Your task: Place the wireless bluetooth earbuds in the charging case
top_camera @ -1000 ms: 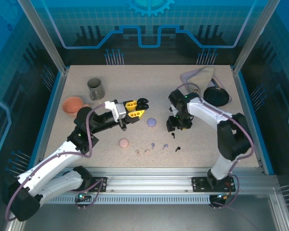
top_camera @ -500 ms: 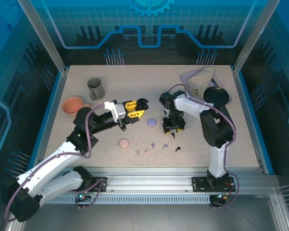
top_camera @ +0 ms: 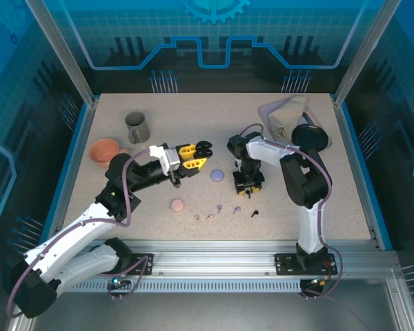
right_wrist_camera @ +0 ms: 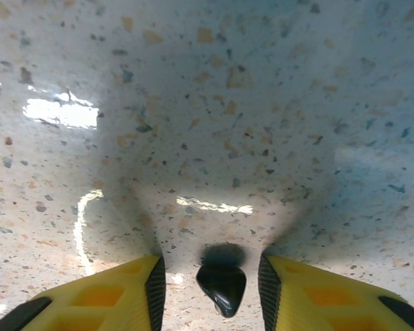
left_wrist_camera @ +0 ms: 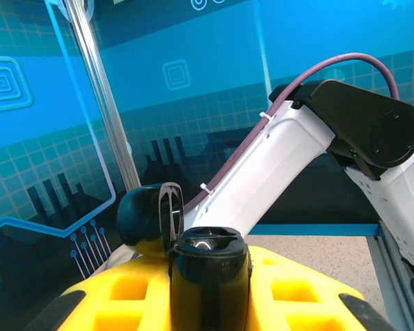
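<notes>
- Six earbuds could be counted, in three pairs: two black, two lavender and two pinkish-beige. Each one was tiny next to the round cases.
- One black earbud [right_wrist_camera: 221, 286] lay on the speckled table [top_camera: 193, 110], between the yellow fingers [right_wrist_camera: 124, 293] of the right gripper [top_camera: 248, 186]. It looked glossy and rounded, narrowing to a point at its near end.
- The right gripper pointed down at the table. Its jaws stood apart, with a narrow gap on each side of this earbud, so it was not gripping it.
- The second black earbud [top_camera: 255, 213] lay near it, closer to the arm bases.
- The first lavender earbud [top_camera: 220, 207] and the second lavender earbud [top_camera: 237, 209] lay a little to the left of that one.
- The first beige earbud [top_camera: 197, 218] and the second beige earbud [top_camera: 209, 216] lay just beside each other, farther left.
- There were three round cases. The black charging case [left_wrist_camera: 208, 276] was clamped between the closed jaws of the left gripper [top_camera: 199, 155], raised above the table, with its lid [left_wrist_camera: 152, 217] standing open.
- The lavender case [top_camera: 218, 176] and the pink case [top_camera: 177, 205] lay flat on the table, the lavender one between the two grippers and the pink one farther left, closer to the arm bases.
- One grey cup [top_camera: 137, 126] and one orange-pink bowl [top_camera: 105, 150] stood at the back left.
- One black round object [top_camera: 310, 136] and one beige cloth [top_camera: 283, 114] were at the back right.
</notes>
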Motion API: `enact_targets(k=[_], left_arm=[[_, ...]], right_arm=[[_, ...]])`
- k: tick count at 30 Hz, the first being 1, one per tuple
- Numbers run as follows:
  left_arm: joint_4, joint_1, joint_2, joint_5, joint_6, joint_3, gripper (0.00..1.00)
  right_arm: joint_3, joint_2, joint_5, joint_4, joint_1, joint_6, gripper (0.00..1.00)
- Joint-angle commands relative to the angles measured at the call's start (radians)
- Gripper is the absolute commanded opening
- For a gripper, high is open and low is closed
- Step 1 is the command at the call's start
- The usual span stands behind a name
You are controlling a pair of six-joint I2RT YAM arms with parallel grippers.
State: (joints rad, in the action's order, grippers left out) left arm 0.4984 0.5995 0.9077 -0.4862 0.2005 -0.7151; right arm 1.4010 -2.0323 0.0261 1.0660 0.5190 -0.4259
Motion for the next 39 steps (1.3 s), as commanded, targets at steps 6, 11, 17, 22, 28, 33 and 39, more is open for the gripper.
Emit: enact_targets(k=[6,11,17,22,28,33,39], left_arm=[[-0.002,0.008,-0.011,-0.014,0.005,0.011,0.00],[-0.008,0.007,-0.016,-0.014,0.005,0.011,0.00],[-0.011,0.007,-0.016,-0.011,0.004,0.013,0.00],[-0.012,0.008,-0.018,-0.010,0.004,0.011,0.00],[-0.021,0.007,-0.023,-0.009,0.002,0.009,0.00],[-0.028,0.007,-0.021,-0.004,0.002,0.009,0.00],[-0.024,0.008,-0.011,0.001,-0.018,0.010,0.00]], right_arm=[[0.004,-0.036,-0.004,0.017,0.012,-0.014,0.35],[-0.006,-0.043,-0.002,0.020,0.012,-0.013,0.33],[-0.020,-0.045,0.005,0.034,0.010,-0.007,0.31],[-0.030,-0.045,0.009,0.026,0.008,-0.006,0.29],[-0.030,-0.051,0.009,0.023,0.009,-0.003,0.26],[-0.041,-0.026,0.014,0.016,0.007,0.003,0.23],[-0.081,0.054,-0.002,-0.043,-0.009,0.012,0.23]])
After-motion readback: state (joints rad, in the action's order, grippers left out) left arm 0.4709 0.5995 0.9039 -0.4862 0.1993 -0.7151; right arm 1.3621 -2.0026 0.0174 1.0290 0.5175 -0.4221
